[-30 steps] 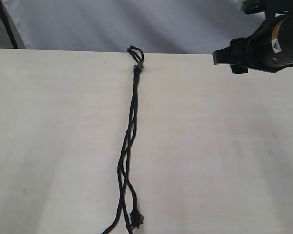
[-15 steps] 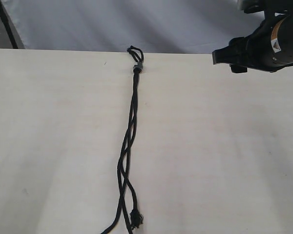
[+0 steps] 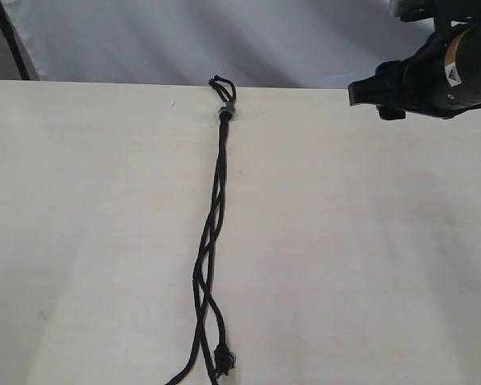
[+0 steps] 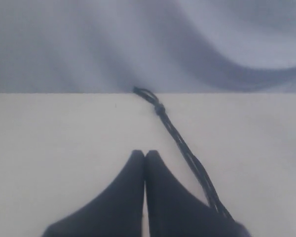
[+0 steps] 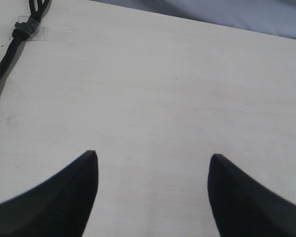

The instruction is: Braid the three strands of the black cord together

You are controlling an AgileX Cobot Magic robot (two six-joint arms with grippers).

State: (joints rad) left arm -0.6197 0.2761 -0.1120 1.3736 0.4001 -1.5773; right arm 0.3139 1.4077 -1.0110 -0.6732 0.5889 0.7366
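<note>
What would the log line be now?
cord: strands loosely crossed, on table | left end effector: shut, empty | right end effector: open, empty

two small dark pieces that stood at the left edge of the exterior view, over the tabletop (image 3: 32,241), are gone now, and that edge shows only the pale surface. the right arm (image 3: 445,76) at the top right sits a very little higher and more left than before.

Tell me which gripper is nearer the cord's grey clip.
Right. The right gripper hovers level with the grey clip, off to its side; the left gripper, shut, sits back along the black cord, the clip well ahead of it.
</note>
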